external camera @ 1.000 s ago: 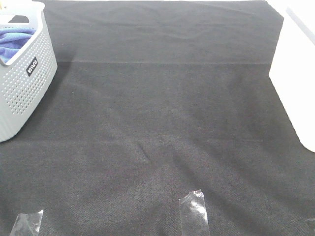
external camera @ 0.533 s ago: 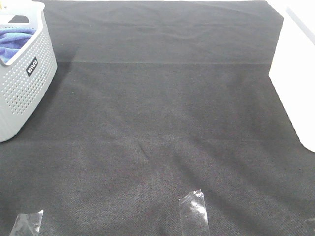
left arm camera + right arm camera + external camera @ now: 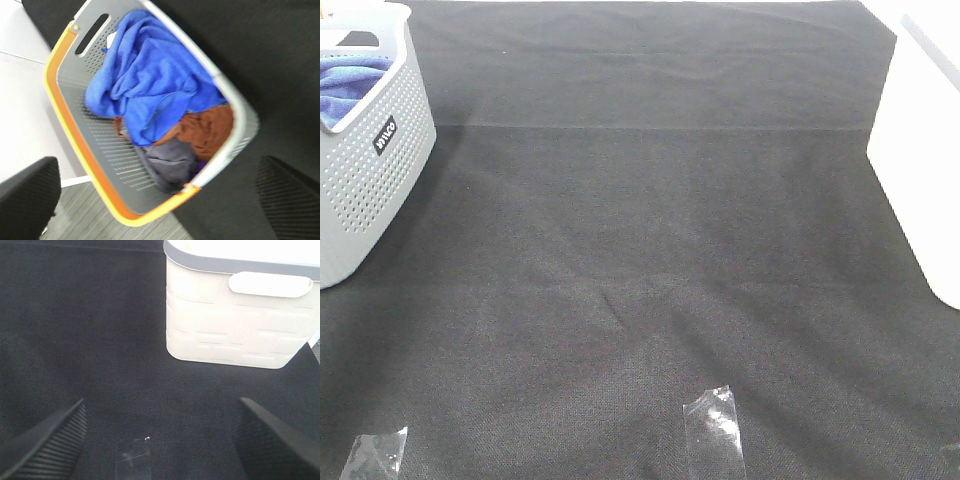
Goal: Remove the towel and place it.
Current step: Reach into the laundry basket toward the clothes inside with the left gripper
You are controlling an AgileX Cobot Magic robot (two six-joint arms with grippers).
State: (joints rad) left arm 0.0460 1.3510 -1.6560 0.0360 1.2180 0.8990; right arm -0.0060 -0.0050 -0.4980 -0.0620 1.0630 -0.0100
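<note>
Black woven cloth covered the table, creased lightly near the front edge. Nearest the high camera lay a clear tape strip, and a second tape strip sat at the near left corner. Neither arm showed in that view.

Change over the last second: none seen from the high camera. Tape, basket and bin all sat where they had been, and the blue cloth had the same outline. Judgement: the removal had not yet begun, and the reach was still being set up.

Left claw: spread wide, holding nothing, hanging above the grey perforated basket at the table's left edge. One finger was off the basket's orange-trimmed side and the other was over the black cloth.

The towel lay bunched in the basket, uppermost, heaped toward the end with the handle slot. A brown cloth and a dark grey cloth lay under and beside it. A white fleck near the handle may have been its tag; I could not be sure.

Right claw: also wide and holding nothing, well above bare table, facing the white bin at the far right. The bin's inside was not visible.

Judgement: the next move falls to the left claw, a descent onto the top fold of the towel. The risk is that the brown cloth gets dragged up with it.
</note>
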